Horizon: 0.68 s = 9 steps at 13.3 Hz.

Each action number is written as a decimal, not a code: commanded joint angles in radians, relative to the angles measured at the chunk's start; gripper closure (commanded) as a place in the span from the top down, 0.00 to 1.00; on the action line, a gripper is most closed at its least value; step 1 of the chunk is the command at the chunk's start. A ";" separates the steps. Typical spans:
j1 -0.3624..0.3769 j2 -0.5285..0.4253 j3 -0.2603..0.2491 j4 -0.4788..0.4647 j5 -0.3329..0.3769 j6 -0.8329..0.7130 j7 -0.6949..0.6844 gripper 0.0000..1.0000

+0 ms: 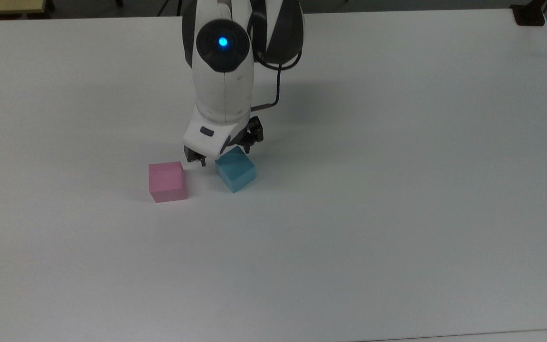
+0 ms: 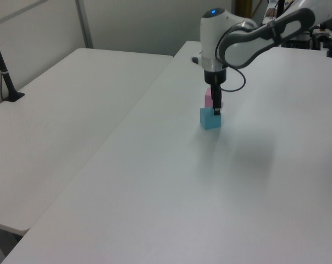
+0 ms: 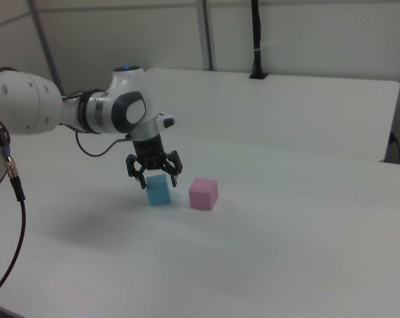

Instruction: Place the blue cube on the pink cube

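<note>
A glossy white robot arm holds its black two-finger gripper [image 3: 158,179] just above the matte light-blue blue cube [image 1: 236,169], fingers [image 3: 142,180] spread apart to either side of the block's top and clamped on nothing. The blue cube sits flat on the smooth white table [image 1: 397,190], turned corner-on in the top view, with the matte pink cube [image 1: 167,181] just beside it on the top view's left, the two apart. In the right view the pink cube [image 3: 203,193] lies to the right of the blue cube [image 3: 158,192].
</note>
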<state>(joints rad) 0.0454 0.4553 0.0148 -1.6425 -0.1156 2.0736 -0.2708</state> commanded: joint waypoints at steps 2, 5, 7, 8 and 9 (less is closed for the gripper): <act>0.007 0.025 -0.004 0.001 -0.007 0.040 0.011 0.93; 0.004 0.042 0.042 0.001 -0.010 0.095 0.169 0.36; -0.008 -0.016 0.042 0.006 0.005 0.056 0.218 0.34; -0.022 -0.036 0.042 0.012 0.005 0.011 0.225 0.35; -0.048 -0.056 0.042 0.041 0.007 -0.053 0.225 0.35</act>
<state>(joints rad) 0.0382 0.4746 0.0538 -1.6209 -0.1174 2.1321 -0.0734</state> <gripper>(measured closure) 0.423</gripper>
